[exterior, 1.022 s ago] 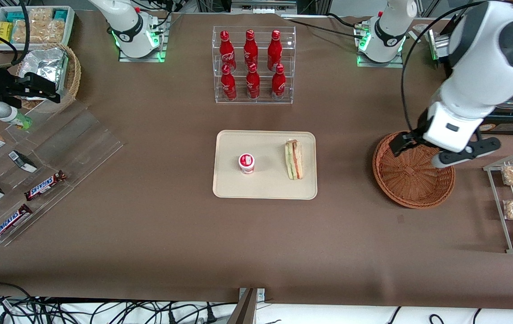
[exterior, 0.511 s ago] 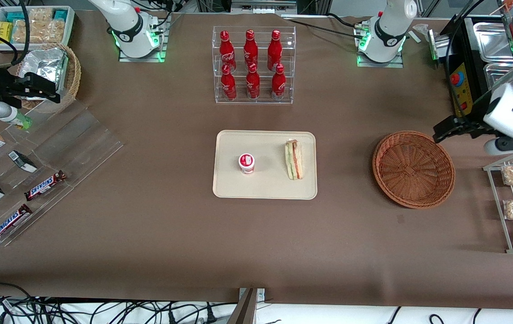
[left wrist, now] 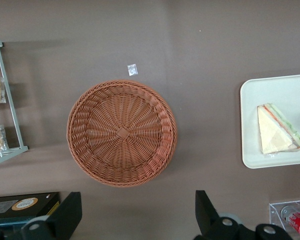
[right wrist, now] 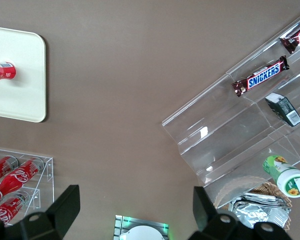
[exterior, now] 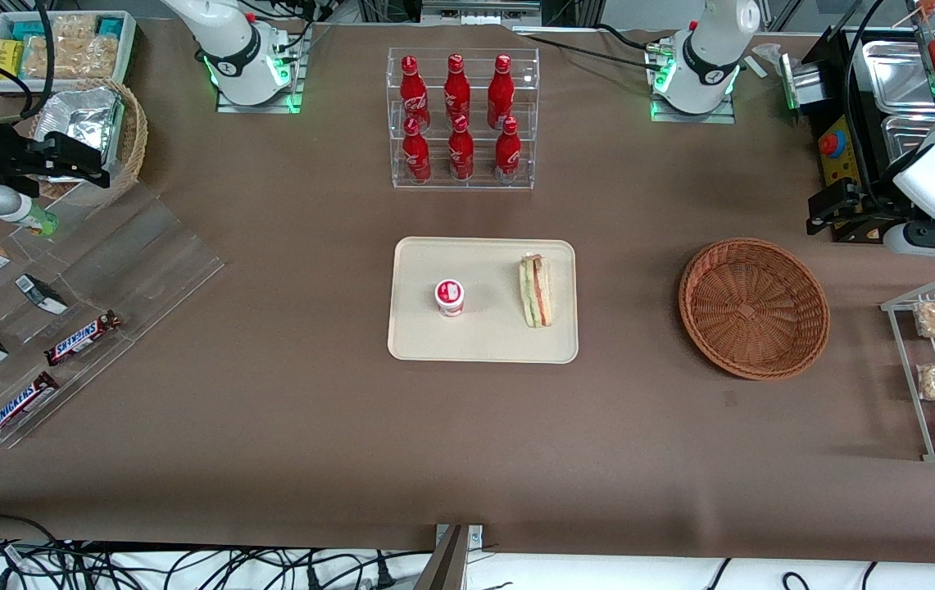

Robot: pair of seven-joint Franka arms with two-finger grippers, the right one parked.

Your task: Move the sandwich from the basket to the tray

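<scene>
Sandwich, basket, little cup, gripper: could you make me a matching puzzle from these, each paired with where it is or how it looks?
Things:
1. sandwich
2. basket
3. small cup
4. gripper

Descriptions:
A. holds nothing, woven, on the table
B. open, raised, toward the working arm's end of the table
C. on the tray, at the end nearest the basket
D. upright on the tray, red and white lid

Pairs: 1-C, 2-A, 3-D, 4-B

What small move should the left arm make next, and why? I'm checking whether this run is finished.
Probably none beyond parking: the sandwich already lies on the tray beside a small cup, and the basket holds nothing. The claw hangs open and holding nothing, above the table toward the working arm's end, farther from the front camera than the basket. I'd simply stop there.
</scene>
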